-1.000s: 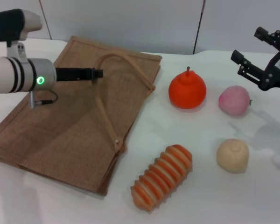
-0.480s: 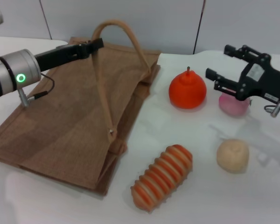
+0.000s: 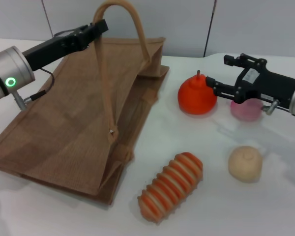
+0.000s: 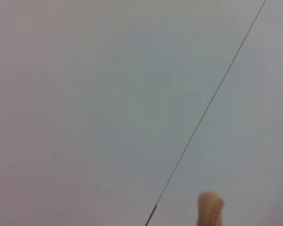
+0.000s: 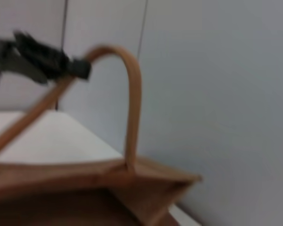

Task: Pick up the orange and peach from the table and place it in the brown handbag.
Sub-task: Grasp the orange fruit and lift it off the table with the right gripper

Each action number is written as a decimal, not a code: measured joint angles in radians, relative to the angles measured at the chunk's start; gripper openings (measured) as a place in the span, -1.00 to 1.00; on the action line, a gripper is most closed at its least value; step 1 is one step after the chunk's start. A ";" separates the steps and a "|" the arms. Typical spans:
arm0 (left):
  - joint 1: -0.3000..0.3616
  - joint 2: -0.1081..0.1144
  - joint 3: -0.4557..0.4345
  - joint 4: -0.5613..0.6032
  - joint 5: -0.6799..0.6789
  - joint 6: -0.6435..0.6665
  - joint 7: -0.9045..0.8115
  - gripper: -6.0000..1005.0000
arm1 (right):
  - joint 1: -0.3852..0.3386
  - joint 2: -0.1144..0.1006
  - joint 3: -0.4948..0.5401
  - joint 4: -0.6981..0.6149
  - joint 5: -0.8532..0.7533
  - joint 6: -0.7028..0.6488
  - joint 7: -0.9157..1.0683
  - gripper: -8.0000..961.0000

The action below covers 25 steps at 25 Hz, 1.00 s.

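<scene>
Left gripper [image 3: 102,25] pinches bag handle [image 3: 119,6], lifting handbag [image 3: 73,118] mouth open. Right gripper [image 3: 217,73], jaws spread and empty, hovers at orange [image 3: 197,95], peach [image 3: 246,109] just beyond. Both fruits on bench [image 3: 206,196]; nothing bagged yet.

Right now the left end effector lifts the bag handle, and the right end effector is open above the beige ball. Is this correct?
Not quite. In the head view the right end effector is open between the orange and the peach, not above the beige ball. The left end effector does lift the brown handbag handle.
</scene>
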 joint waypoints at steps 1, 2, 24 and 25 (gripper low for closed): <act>0.003 0.000 -0.001 0.000 -0.007 -0.007 0.003 -0.75 | 0.006 0.000 -0.007 0.006 0.000 0.024 0.001 0.47; 0.007 0.000 -0.004 -0.001 -0.015 -0.019 0.007 -0.75 | 0.015 0.000 -0.016 0.016 0.000 0.047 0.003 0.47; 0.012 -0.001 -0.086 -0.001 -0.029 -0.169 0.043 -0.75 | 0.135 0.002 -0.099 0.147 0.000 0.323 0.011 0.45; 0.011 -0.001 -0.086 -0.001 -0.029 -0.169 0.043 -0.75 | 0.140 0.002 -0.099 0.153 0.000 0.338 0.011 0.44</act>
